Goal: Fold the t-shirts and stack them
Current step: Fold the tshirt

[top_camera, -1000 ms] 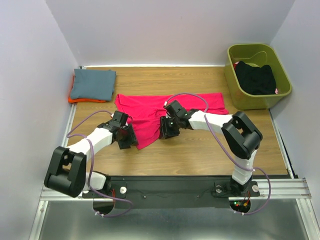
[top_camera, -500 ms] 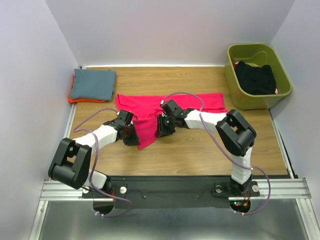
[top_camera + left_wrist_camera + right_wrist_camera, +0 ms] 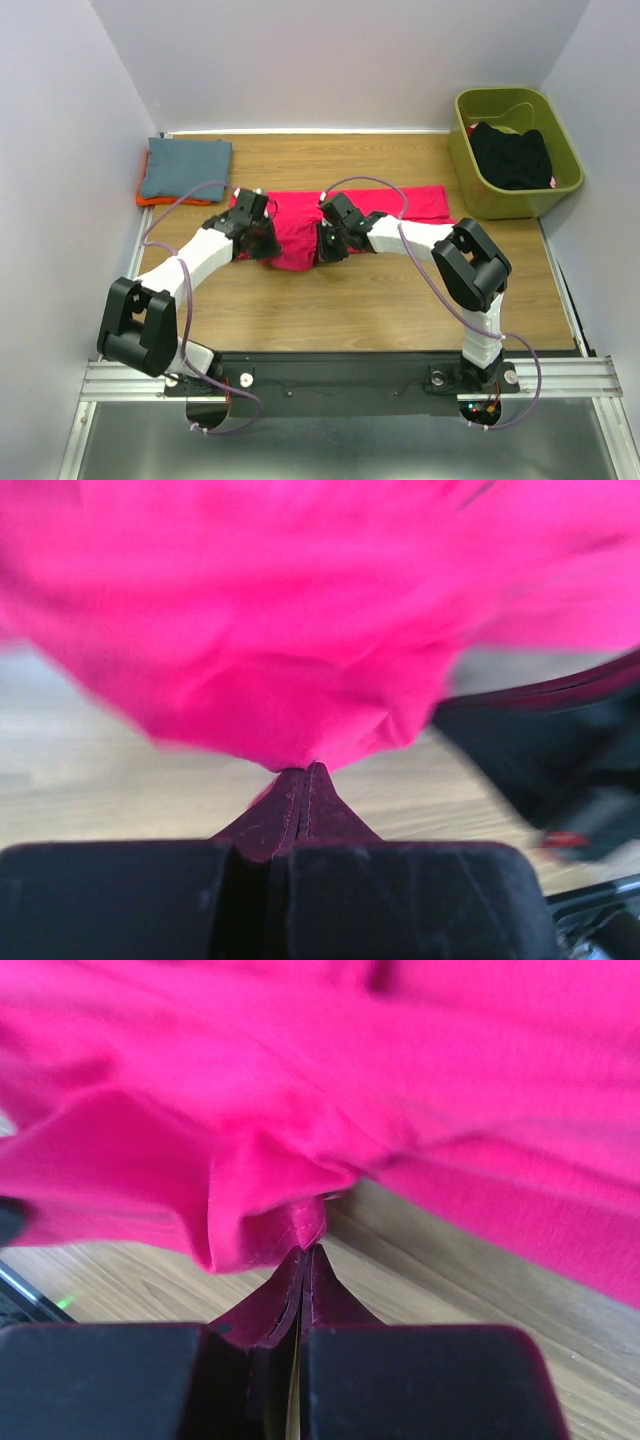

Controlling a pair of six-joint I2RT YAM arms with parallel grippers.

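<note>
The magenta-pink t-shirt [image 3: 410, 205] lies spread sideways across the middle of the wooden table. My left gripper [image 3: 262, 245] is shut on its near edge at the left, where the cloth [image 3: 280, 630] bunches out of the closed tips [image 3: 303, 772]. My right gripper [image 3: 322, 248] is shut on the same edge a little to the right, a fold of pink cloth [image 3: 400, 1080] pinched at its tips [image 3: 308, 1250]. A folded blue-grey t-shirt [image 3: 185, 168] rests on an orange one [image 3: 150, 200] at the back left. A black garment [image 3: 512, 155] sits in the bin.
The olive-green bin [image 3: 470, 170] stands at the back right corner. White walls close in the table at the left, back and right. Purple cables loop over both arms. The other arm's dark body [image 3: 560, 750] shows at the right of the left wrist view.
Both grippers have shut on the pink shirt's near edge and carried it away from the table's front, towards the back. The hanging lower flap has been drawn up over the shirt.
</note>
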